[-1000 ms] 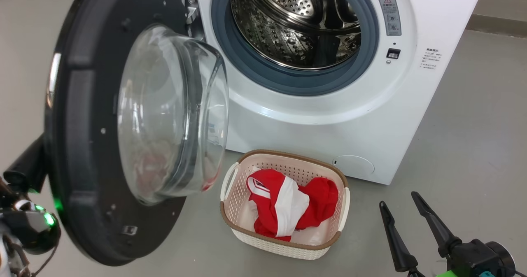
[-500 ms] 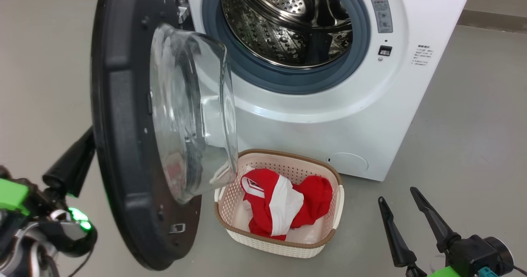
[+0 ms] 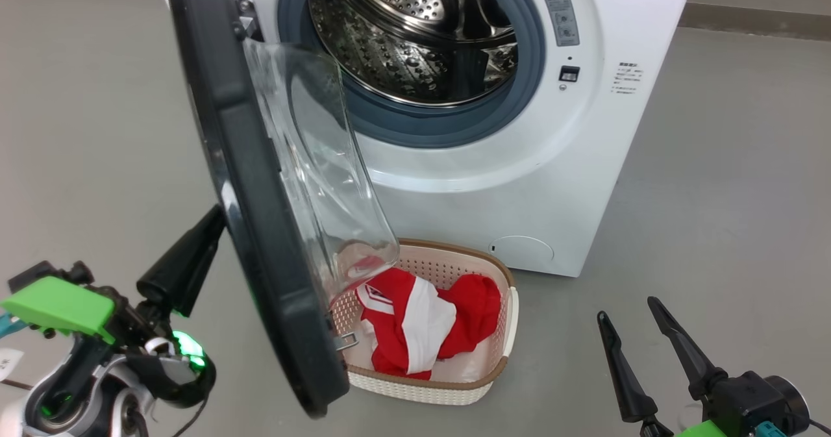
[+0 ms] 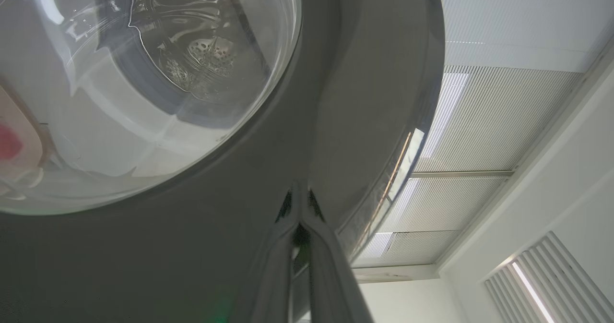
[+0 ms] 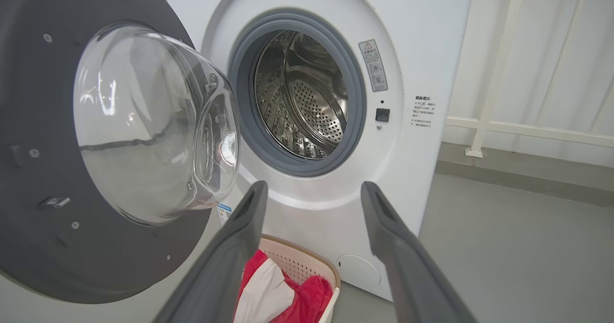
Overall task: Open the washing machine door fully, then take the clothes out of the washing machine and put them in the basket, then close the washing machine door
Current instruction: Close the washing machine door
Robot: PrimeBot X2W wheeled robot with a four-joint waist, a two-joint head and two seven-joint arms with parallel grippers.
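**Head view.** The washing machine door (image 3: 260, 229) stands half-swung and edge-on, its glass bowl overhanging the basket (image 3: 500, 372). The basket sits on the floor (image 3: 714, 197) just before the washing machine (image 3: 519, 184) and holds the red-and-white clothes (image 3: 422, 320). The drum (image 3: 415, 41) looks empty. The left fingers (image 3: 185, 265), clenched together and empty, reach the door's outer face. The right fingers (image 3: 620, 372) rest spread and empty at the lower right, well apart from the door. Risk: the door's lower edge may clip the basket rim.

**Left wrist view.** The closed left fingers (image 4: 283, 246) point along the glossy rim, tips near its edge. A push there may slide off, leaving the door unlatched.

**Right wrist view.** The right fingers (image 5: 225, 265), parted, aim toward the washing machine's front, above the basket (image 5: 307, 265).
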